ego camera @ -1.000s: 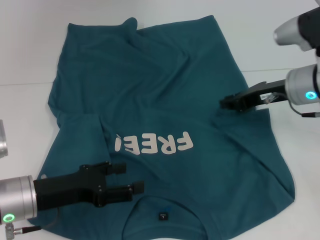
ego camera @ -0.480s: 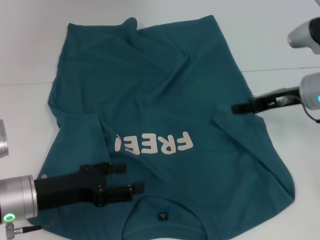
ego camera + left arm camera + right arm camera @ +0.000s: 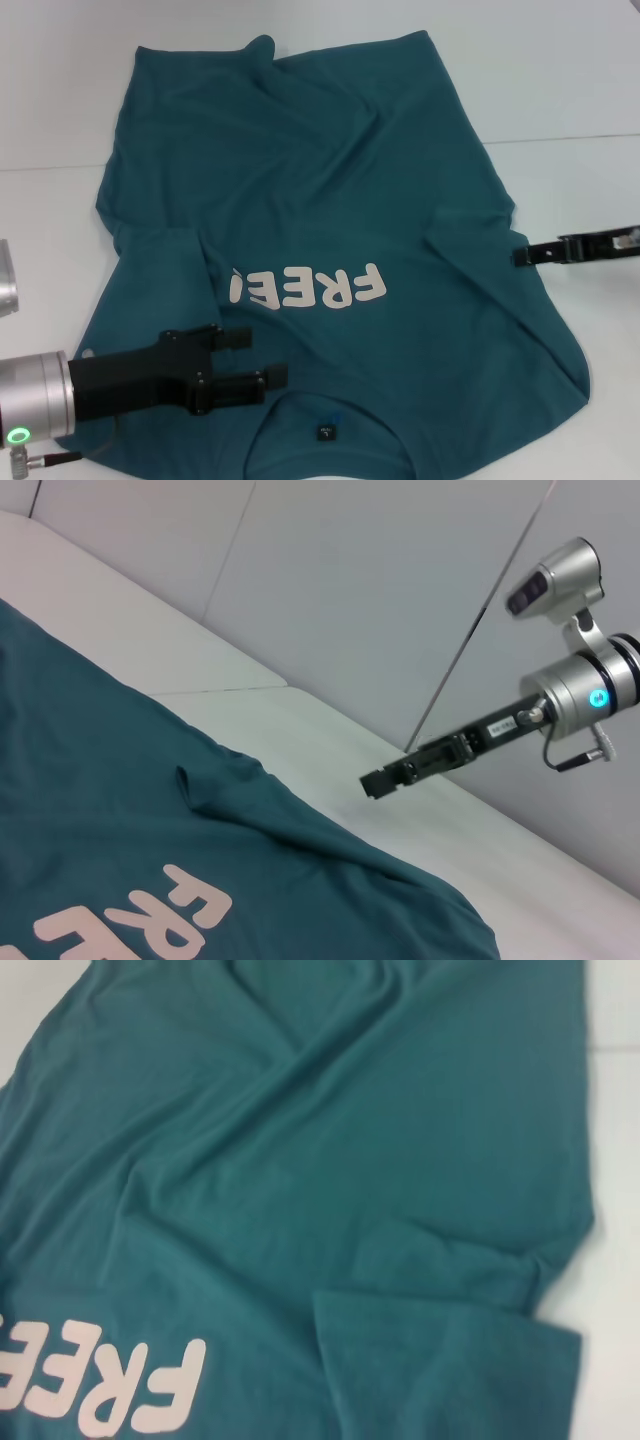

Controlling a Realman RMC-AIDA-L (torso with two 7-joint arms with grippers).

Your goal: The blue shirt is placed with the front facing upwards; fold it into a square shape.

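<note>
The blue shirt (image 3: 320,170) lies face up on the white table (image 3: 560,90), collar nearest me and hem at the far side. Its cream letters "FREE!" (image 3: 325,288) are fully uncovered, and the left sleeve (image 3: 160,262) is folded inward. The right sleeve (image 3: 480,262) is folded inward too, as the right wrist view shows (image 3: 450,1360). My left gripper (image 3: 255,358) hovers open over the shirt just left of the collar and neck label (image 3: 325,432), holding nothing. My right gripper (image 3: 522,256) is at the shirt's right edge, fingers apart and empty; the left wrist view shows this gripper (image 3: 370,782) above the table.
Bare white tabletop (image 3: 590,190) surrounds the shirt on the right and the far left. A wall (image 3: 350,600) rises behind the table's far edge. The shirt cloth is wrinkled across the middle (image 3: 260,1130).
My right gripper has pulled back off the shirt, moving right and nearer to me, to the shirt's right edge. The left gripper and the shirt have stayed still.
</note>
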